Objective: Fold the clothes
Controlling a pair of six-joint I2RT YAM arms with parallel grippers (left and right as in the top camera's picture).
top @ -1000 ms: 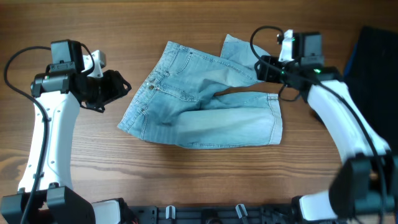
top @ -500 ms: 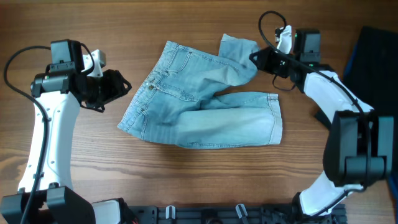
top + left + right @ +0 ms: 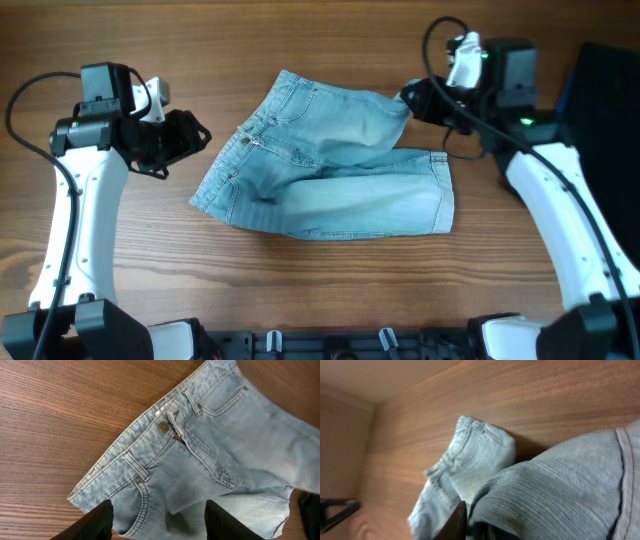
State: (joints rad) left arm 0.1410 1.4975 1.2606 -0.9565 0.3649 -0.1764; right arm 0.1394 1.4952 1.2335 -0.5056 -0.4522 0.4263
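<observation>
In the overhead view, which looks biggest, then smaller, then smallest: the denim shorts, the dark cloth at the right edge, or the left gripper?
1. denim shorts, clearly largest.
2. dark cloth, by its visible part; the frame edge cuts it, so its full size is unknown.
3. left gripper, smallest.

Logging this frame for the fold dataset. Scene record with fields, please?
garment: denim shorts, front up, on table
left gripper: open, empty, by the waistband
right gripper: shut on a fold of the far leg, the leg drawn toward it
near leg: lying flat
other: dark cloth at the table's right edge
</observation>
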